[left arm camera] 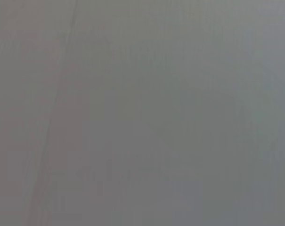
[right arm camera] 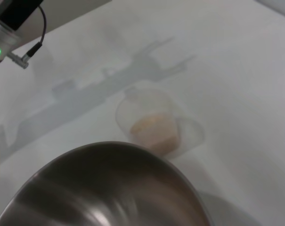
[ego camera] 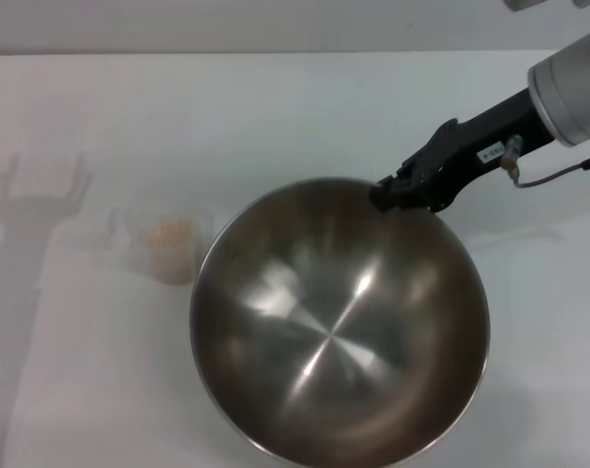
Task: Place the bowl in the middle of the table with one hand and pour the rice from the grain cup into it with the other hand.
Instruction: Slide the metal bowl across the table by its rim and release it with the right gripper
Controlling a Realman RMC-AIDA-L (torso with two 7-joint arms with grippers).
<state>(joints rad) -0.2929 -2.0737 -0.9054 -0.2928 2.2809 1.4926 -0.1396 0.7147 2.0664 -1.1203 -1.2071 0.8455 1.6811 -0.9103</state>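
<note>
The large steel bowl (ego camera: 338, 327) fills the lower middle of the head view and looks raised off the white table (ego camera: 275, 107). My right gripper (ego camera: 390, 193) is shut on the bowl's far right rim. The bowl's rim also shows in the right wrist view (right arm camera: 109, 183). The small clear grain cup (ego camera: 170, 244) stands on the table just left of the bowl, with a heap of pale rice (ego camera: 170, 234) in it. The cup (right arm camera: 156, 122) and the rice (right arm camera: 154, 132) also show in the right wrist view. My left gripper is out of view; the left wrist view shows only plain grey.
A part of the left arm (right arm camera: 3, 42) with a green light shows at one corner of the right wrist view. Its shadow (ego camera: 31, 205) falls on the table at the far left. The table's far edge (ego camera: 275, 53) runs along the top.
</note>
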